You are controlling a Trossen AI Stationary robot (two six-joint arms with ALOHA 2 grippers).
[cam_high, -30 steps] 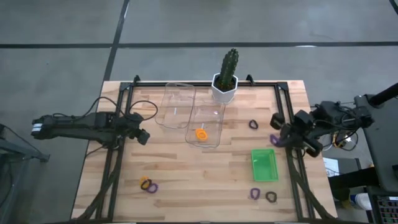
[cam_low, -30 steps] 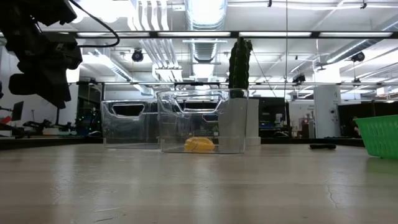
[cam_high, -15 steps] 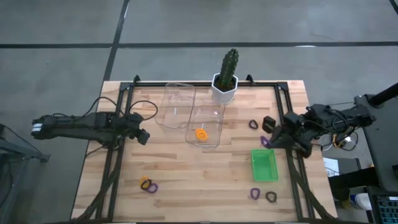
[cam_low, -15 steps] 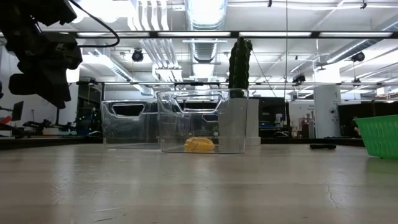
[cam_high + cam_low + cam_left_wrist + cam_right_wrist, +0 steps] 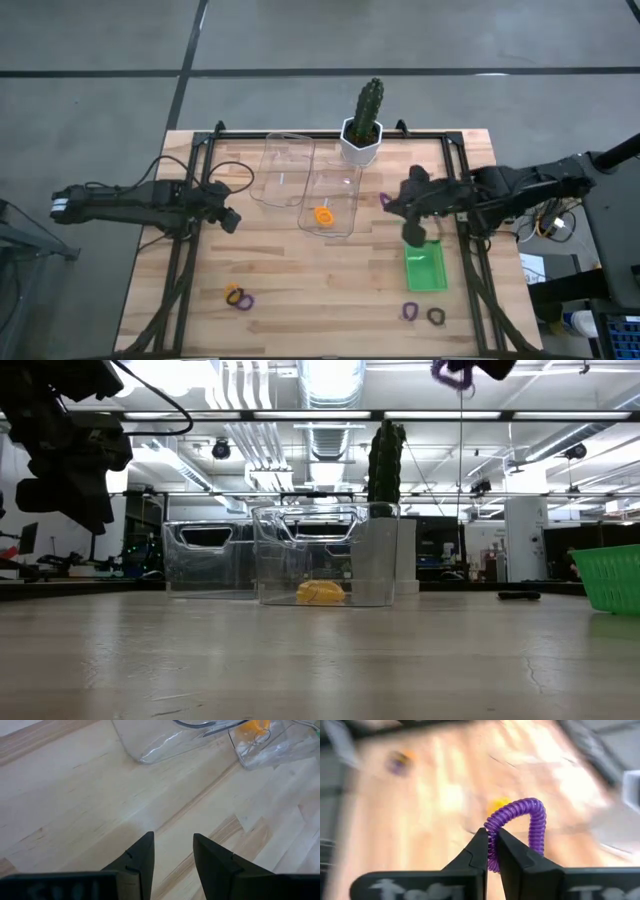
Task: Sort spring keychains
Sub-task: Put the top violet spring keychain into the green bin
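The right gripper (image 5: 392, 200) has swung leftward from the table's right edge, carrying a purple keychain (image 5: 517, 827) with it. It now hangs in the air just right of the nearer clear bin (image 5: 331, 200). Its fingers are pinched tight on the coil, which arches out past the tips.

That bin holds one orange keychain (image 5: 323, 215). The second clear bin (image 5: 281, 168), touching it on the left, shows nothing inside. The green basket (image 5: 425, 265) sits right of the bins, its contents not discernible.

Loose on the wood lie an orange (image 5: 232, 293), a black and a purple one (image 5: 245, 301) near the front left, and a purple (image 5: 409, 311) and a black one (image 5: 435, 316) in front of the basket.

The left gripper (image 5: 172, 851) waits over bare wood at the table's left side, fingers apart.
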